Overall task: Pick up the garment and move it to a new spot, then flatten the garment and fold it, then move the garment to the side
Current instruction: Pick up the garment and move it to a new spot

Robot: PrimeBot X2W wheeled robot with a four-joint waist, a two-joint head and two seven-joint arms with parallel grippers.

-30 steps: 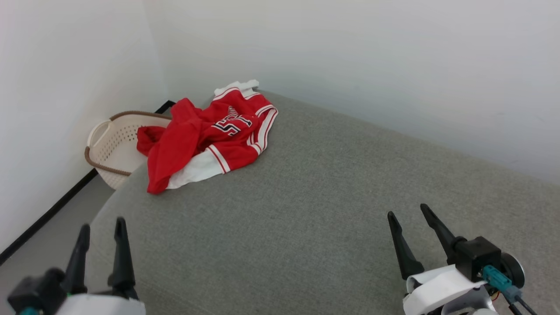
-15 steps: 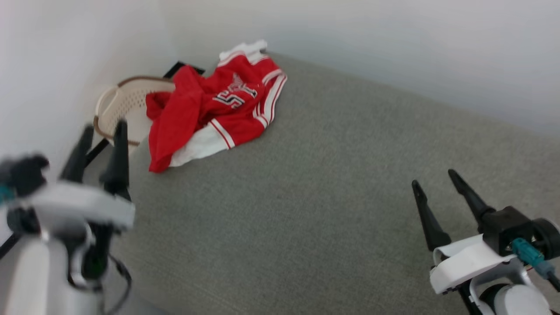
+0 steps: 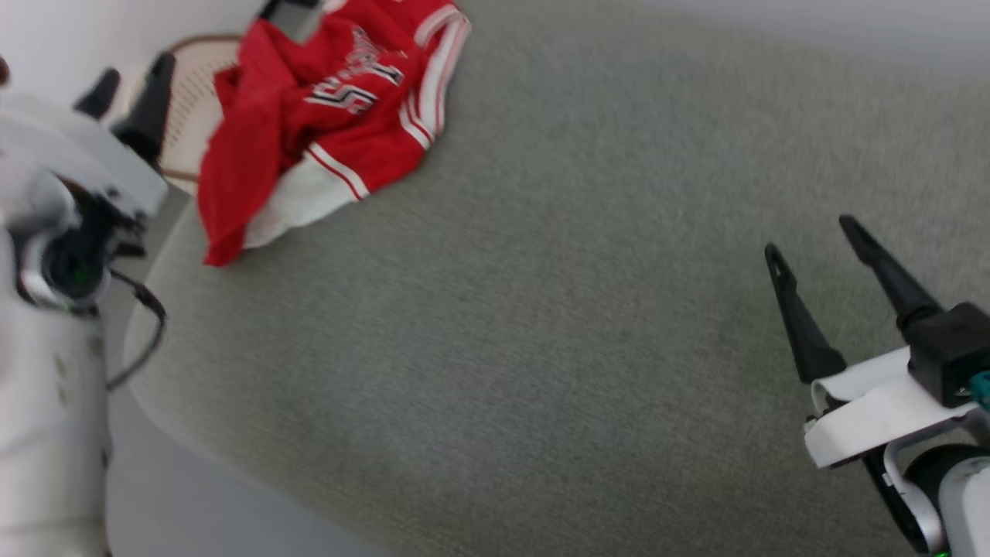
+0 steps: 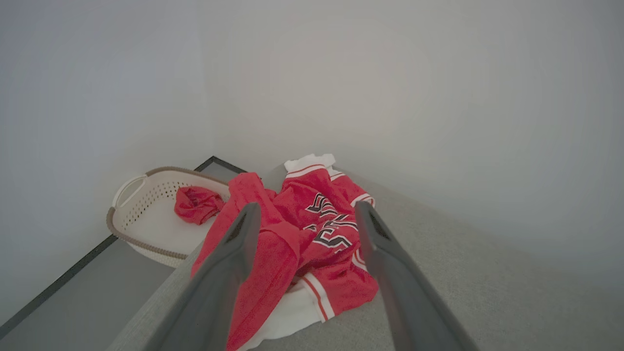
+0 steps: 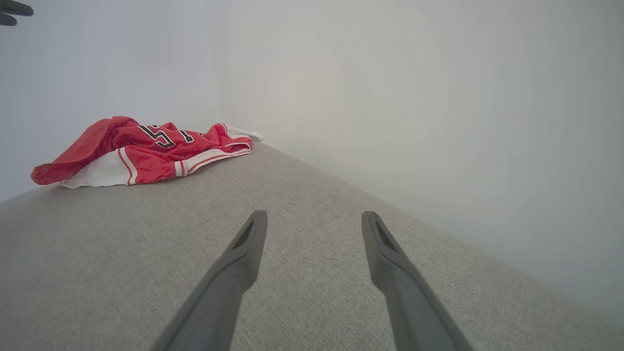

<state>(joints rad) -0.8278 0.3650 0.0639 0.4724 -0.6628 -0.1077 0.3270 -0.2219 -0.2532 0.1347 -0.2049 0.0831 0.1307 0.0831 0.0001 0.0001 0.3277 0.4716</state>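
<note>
1. Upholstery lies nearest me: the grey cushion [image 3: 541, 325], a coarse, flat weave with a rounded front edge. It looks firm enough to flatten a shirt on.
2. My right gripper [image 3: 810, 237] hovers over that bare weave, well apart from the work. Its two long, dark, tapered fingers are spread wide with nothing between them.
3. My left gripper [image 3: 136, 68] is raised by the cushion's left edge, its fingers likewise parted and empty. In its wrist view they frame the shirt without touching it. I judge this to be the reach for the first pick-up, with nothing gripped yet.
4. The garment [image 3: 309, 116] lies crumpled at the cushion's far left corner. It is soft red jersey knit with a white sleeve panel showing at its near side and red-white stripe trim. Black, white-outlined block characters sit on top, partly creased.
5. The next move calls for lowering the left fingers onto a raised ridge of cloth and closing on a thick fold. Limp knit will sag, so I would lift high before carrying it to the open middle.
6. Just past the corner, lower down, a beige perforated basket [image 4: 146, 219] with a brown rim holds a small red cloth [image 4: 197, 204]. That cloth is not my target.
7. Plain pale walls [image 5: 390, 97] meet behind.
</note>
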